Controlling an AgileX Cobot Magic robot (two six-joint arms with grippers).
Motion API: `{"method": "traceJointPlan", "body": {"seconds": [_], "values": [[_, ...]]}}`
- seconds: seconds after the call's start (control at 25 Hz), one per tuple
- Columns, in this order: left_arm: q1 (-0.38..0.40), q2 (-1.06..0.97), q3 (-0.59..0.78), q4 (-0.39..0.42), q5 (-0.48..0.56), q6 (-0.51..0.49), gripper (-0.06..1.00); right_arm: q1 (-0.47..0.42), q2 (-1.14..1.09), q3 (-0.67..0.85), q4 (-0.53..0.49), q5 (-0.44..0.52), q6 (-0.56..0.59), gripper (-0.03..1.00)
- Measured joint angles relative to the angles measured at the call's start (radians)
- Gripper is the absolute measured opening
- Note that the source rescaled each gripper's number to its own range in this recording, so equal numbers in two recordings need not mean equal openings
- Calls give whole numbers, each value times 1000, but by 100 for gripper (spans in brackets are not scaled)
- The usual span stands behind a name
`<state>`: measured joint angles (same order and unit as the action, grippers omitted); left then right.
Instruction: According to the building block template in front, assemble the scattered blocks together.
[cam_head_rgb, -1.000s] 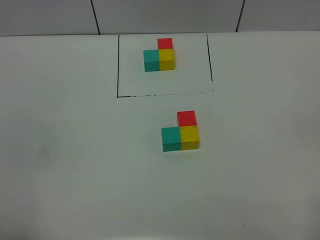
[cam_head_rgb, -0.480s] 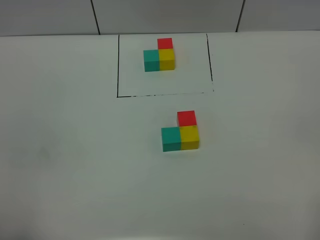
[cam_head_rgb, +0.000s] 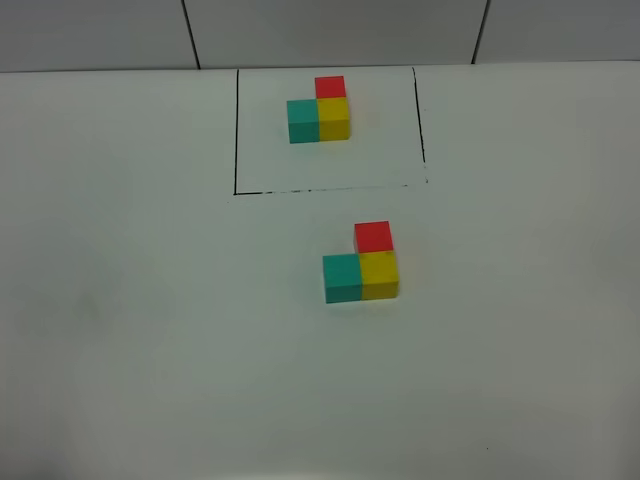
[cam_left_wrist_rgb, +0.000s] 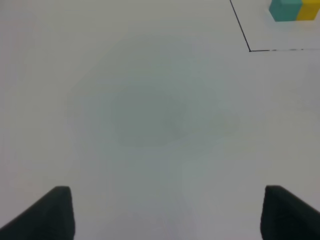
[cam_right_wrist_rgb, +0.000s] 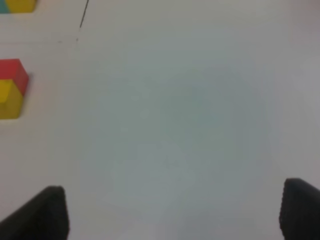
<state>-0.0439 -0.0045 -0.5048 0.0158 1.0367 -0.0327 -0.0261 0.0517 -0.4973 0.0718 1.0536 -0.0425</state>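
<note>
Table (cam_head_rgb: 130, 300), seen from the high camera, carried two clusters. The template (cam_head_rgb: 318, 110), teal, yellow and red cubes joined in an L, sat inside a black outline (cam_head_rgb: 236, 130) at the far edge. The blocks (cam_head_rgb: 361, 265) lay just outside the outline's near side, touching one another in the same L: teal block (cam_head_rgb: 342, 277) beside yellow block (cam_head_rgb: 379, 274), red block (cam_head_rgb: 373, 237) behind the yellow. Neither gripper appeared in this view.

Left wrist view: the left gripper (cam_left_wrist_rgb: 167, 212) was spread wide and held nothing, only the two dark fingertips (cam_left_wrist_rgb: 52, 212) showing over bare table. The template's teal and yellow cubes lay far ahead of it and off to one side, past the outline's corner.

Right wrist view: the right gripper (cam_right_wrist_rgb: 175, 212) was likewise wide open and empty. The red and yellow blocks lay ahead of it, well apart and to the side of one fingertip.
</note>
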Motion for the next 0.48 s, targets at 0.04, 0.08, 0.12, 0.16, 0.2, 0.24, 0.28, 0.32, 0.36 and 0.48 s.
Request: {"method": "traceJointPlan", "body": {"seconds": [0.04,0.08,0.12,0.16,0.2,0.24,0.28,0.32,0.36,0.48], "values": [[0,0,0,0,0,0,80,0,0,0,0,0,0,73],[0,0,0,0,0,0,80,0,0,0,0,0,0,73],[0,0,0,0,0,0,80,0,0,0,0,1,0,73],[0,0,0,0,0,0,80,0,0,0,0,1,0,73],[0,0,0,0,0,0,80,0,0,0,0,1,0,73],[0,0,0,0,0,0,80,0,0,0,0,1,0,73],[0,0,0,0,0,0,80,0,0,0,0,1,0,73],[0,0,0,0,0,0,80,0,0,0,0,1,0,73],[0,0,0,0,0,0,80,0,0,0,0,1,0,73],[0,0,0,0,0,0,80,0,0,0,0,1,0,73]]}}
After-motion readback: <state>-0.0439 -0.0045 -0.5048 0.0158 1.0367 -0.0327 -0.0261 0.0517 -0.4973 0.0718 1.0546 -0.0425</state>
